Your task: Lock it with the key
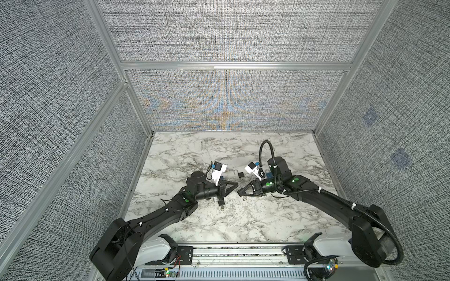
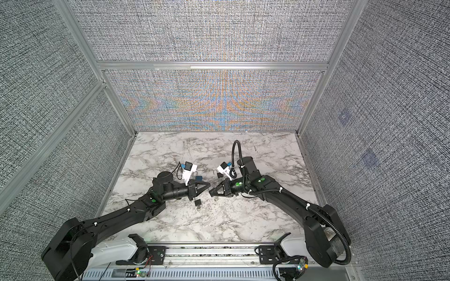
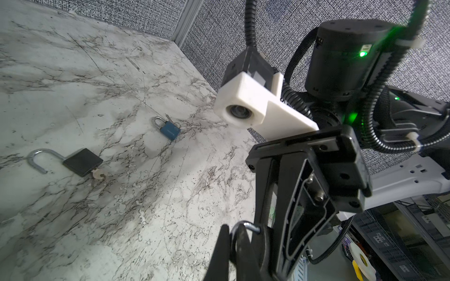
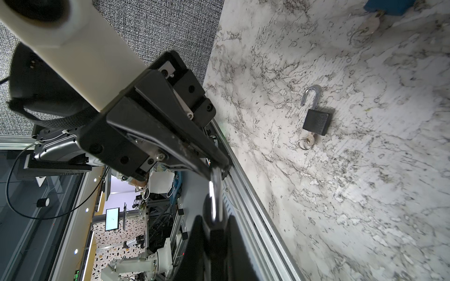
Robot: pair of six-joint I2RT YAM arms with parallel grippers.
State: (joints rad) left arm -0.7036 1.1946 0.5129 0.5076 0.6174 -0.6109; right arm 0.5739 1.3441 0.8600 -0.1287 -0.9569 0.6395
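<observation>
Two arms are reaching in from the near rail (image 1: 238, 253), the left arm (image 1: 155, 216) from one corner and the right arm (image 1: 328, 202) from the other. A wide strip of bare worktop (image 1: 231, 223) is lying between them.

Above the worktop's middle the left pincer (image 1: 236, 186) and right pincer (image 1: 239, 193) are pointing tip to tip, almost touching. They are holding the padlock (image 4: 215, 192) off the surface between them. In the right wrist view its silver shackle (image 3: 250, 226) is running from the left pincer's tip into the right pincer's closed jaws. In the left wrist view the shackle's bend is sitting between the left pincer's closed fingers (image 3: 220, 255). Both pincers are clamping the padlock. Where its key is I cannot tell.

Just under the left pincer a black lock (image 2: 197, 202) is lying on the worktop. Just beyond the pincers an open lock (image 3: 82, 161) is lying flat with its shackle swung out. Farther right, near the right arm's wrist, a blue lock (image 3: 170, 131) is lying shut. Another blue lock (image 2: 199, 178) is lying beside the left wrist camera (image 2: 188, 171).

Behind these, the far half of the worktop is running bare to the back wall (image 1: 231, 102).
</observation>
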